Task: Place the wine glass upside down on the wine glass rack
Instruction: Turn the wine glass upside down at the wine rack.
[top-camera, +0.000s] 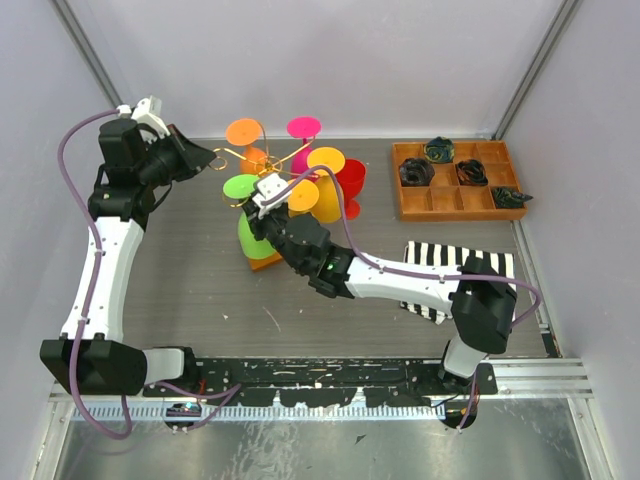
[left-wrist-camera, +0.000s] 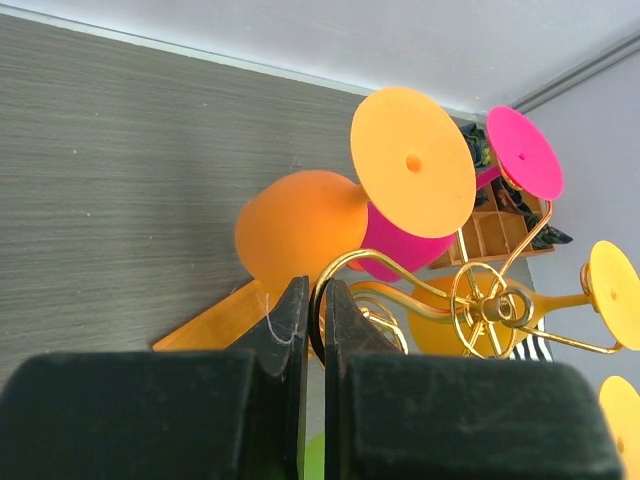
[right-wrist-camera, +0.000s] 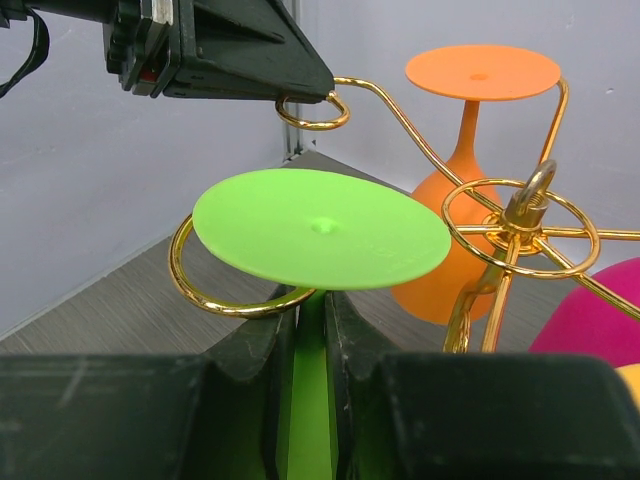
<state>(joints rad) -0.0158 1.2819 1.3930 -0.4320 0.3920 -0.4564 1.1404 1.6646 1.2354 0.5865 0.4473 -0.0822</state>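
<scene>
With the left fingers (left-wrist-camera: 285, 335) clenched on a scroll arm (left-wrist-camera: 345, 265) to steady the wine glass rack (right-wrist-camera: 520, 235), the right fingers (right-wrist-camera: 255, 345), grasping the stem (right-wrist-camera: 310, 400) of the inverted green wine glass (right-wrist-camera: 320, 230) at the near-left loop (right-wrist-camera: 215, 298), should slide it fully in, then lower until the foot (top-camera: 241, 187) rests.

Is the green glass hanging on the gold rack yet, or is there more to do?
Almost. Done: an orange glass and a pink glass already hang upside down on the rack. In hand: the left pincer pinches one gold curl, and the right pincer holds the green glass by its stem, upside down, foot just above a gold loop. Left: settle the foot on the loop and let go.
</scene>
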